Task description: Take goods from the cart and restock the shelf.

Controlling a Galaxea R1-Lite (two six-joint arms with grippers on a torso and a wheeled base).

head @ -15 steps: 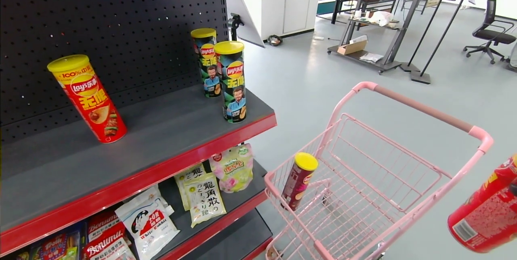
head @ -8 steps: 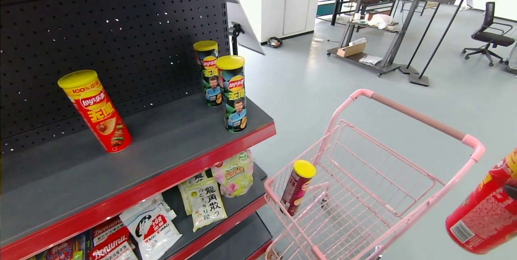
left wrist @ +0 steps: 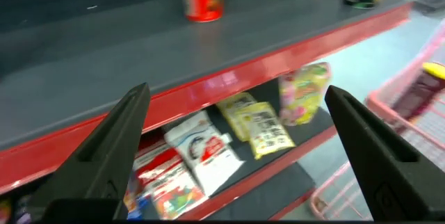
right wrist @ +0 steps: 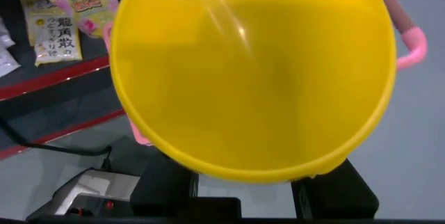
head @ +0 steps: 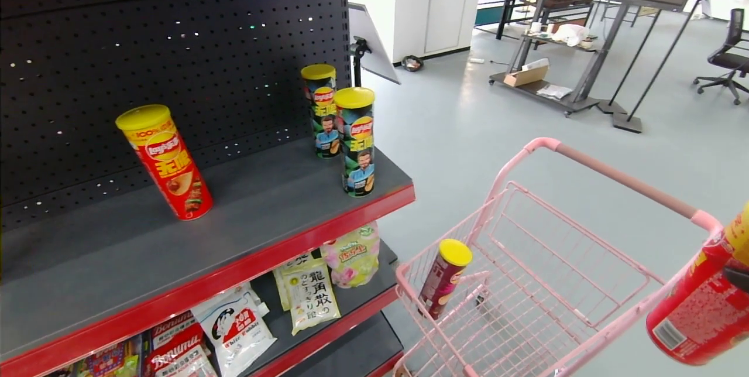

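Observation:
My right gripper is shut on a red chip can with a yellow lid, held tilted at the lower right, beside the pink cart's handle. One maroon can with a yellow lid leans in the cart's near left corner. On the grey top shelf a red can stands at the left, and two dark cans near the right end. My left gripper hangs open and empty in front of the shelf's red edge.
Snack bags lie on the lower shelf below the red edge. A black pegboard backs the top shelf. Farther off on the grey floor are a screen stand and an office chair.
The head camera has shifted, so shelf and cart now sit farther right and lower in the picture. The red can stays in my right gripper at the lower right.

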